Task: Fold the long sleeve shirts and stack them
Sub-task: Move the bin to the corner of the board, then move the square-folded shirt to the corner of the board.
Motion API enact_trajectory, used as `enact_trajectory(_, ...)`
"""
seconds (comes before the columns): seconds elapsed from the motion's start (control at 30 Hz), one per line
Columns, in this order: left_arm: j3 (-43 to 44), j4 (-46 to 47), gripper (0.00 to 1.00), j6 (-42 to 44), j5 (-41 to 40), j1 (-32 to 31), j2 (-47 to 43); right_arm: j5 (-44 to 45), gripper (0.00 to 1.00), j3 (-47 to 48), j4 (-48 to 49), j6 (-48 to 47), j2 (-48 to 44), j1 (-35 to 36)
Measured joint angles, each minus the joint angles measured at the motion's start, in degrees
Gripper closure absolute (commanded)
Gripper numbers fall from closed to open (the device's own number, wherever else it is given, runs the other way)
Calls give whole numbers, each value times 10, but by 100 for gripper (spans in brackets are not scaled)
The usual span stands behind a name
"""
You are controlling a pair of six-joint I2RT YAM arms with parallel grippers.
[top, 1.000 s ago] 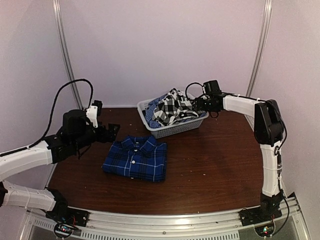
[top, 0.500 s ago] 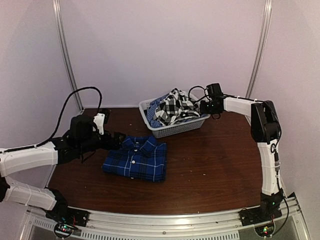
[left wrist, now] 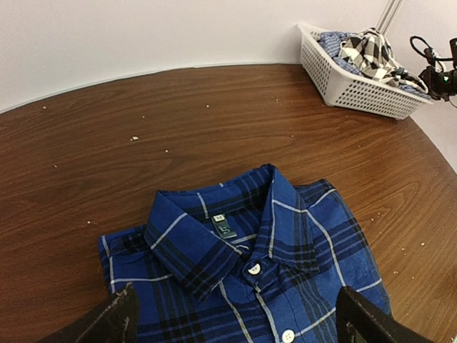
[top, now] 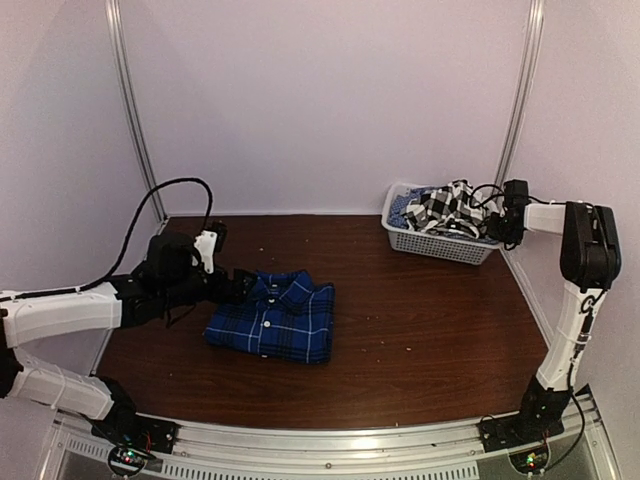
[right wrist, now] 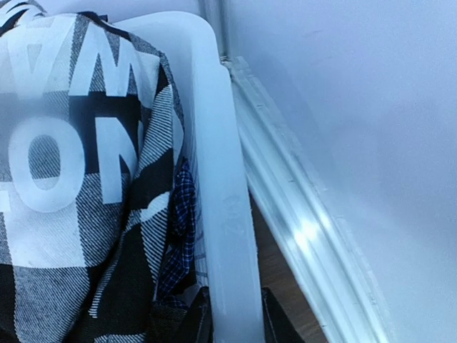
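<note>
A dark blue-and-black plaid long sleeve shirt (top: pixel 272 318) lies folded on the table left of centre, collar toward the back (left wrist: pixel 250 279). My left gripper (top: pixel 238 284) hovers at its left edge, open, one finger on each side of the shirt's front (left wrist: pixel 235 325), touching nothing. The black-and-white checked shirt (top: pixel 440 208) with white lettering (right wrist: pixel 64 164) is heaped in a white basket (top: pixel 440 244) at the back right. My right gripper (top: pixel 500 228) is shut on that basket's rim (right wrist: pixel 225 214), one finger inside the wall and one outside (right wrist: pixel 232 321).
Under the checked shirt in the basket lies a finer blue checked cloth (right wrist: pixel 178 214). The basket stands close to the right wall and its metal rail (right wrist: pixel 285 214). Bare brown tabletop (top: pixel 420 330) spreads between the folded shirt and the basket.
The right gripper closed on the basket's rim and dragged the basket from the middle back of the table to the back right corner. The left gripper moved right, up to the blue shirt.
</note>
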Motion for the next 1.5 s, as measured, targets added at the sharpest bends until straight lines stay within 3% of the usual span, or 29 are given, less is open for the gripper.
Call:
enact_trajectory(0.13,3,0,3,4,3,-1,13,55,79,30,-28,-25,13,-30)
enact_trajectory(0.3,4,0,3,4,11,-5,27,82,79,141,-79,-88,78,-30)
enact_trajectory(0.43,4,2,2,4,13,-11,40,92,74,219,-114,-141,122,-30)
enact_trajectory(0.7,17,5,2,3,8,-39,76,170,47,312,-118,-197,196,-31)
enact_trajectory(0.93,69,1,2,4,-19,-110,139,195,11,325,-105,-190,195,-32)
enact_trajectory(1.07,122,-1,2,6,-28,-152,196,188,0,293,-101,-160,155,-32)
enact_trajectory(1.5,347,-31,15,34,-33,-253,447,139,0,-75,72,-72,-91,-28)
